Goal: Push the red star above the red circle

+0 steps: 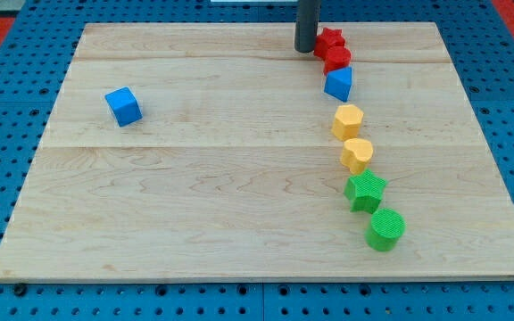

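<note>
The one camera view looks down on a wooden board [239, 205] lying on a blue pegboard base. My tip [305, 49] stands at the far edge of the board, right of centre, just left of the red star [329, 41] and touching it or nearly so; the rod is bare, with nothing to clench or release, and it can only shove. The red star sits at the far end of a curving line of blocks, and the red circle [337, 60] lies right below it on the near side, the two reds touching. So the star already appears to be above the circle, and I judge the task done or all but done; the tip's place on the star's left side suits a last nudge rightward to square it over the circle. The line runs on toward the near right: a blue block [338, 84] against the circle, then two yellow blocks [347, 119] [357, 153], a green star [365, 191] and a green cylinder [385, 229]. A blue cube [123, 106] lies alone, well apart on the left. A harder push risks driving the star off the far edge or jostling the circle.
</note>
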### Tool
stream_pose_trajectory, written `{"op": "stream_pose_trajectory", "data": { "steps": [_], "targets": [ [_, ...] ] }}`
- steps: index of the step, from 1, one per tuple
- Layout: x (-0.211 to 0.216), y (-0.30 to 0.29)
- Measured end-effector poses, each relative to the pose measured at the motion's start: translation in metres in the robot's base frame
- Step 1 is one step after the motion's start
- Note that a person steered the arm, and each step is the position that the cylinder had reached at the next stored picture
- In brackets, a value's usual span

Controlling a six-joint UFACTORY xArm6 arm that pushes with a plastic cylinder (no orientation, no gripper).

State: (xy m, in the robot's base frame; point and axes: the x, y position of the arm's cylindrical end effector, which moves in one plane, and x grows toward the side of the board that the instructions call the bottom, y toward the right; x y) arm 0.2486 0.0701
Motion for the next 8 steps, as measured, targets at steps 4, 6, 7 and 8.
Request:
{"op": "stream_pose_trajectory", "data": {
  "steps": [4,6,7,8],
  "targets": [
    [0.0000,0.0000],
    [0.0000,0.0000],
    [0.0000,0.0000],
    [0.0000,0.0000]
  ]
}}
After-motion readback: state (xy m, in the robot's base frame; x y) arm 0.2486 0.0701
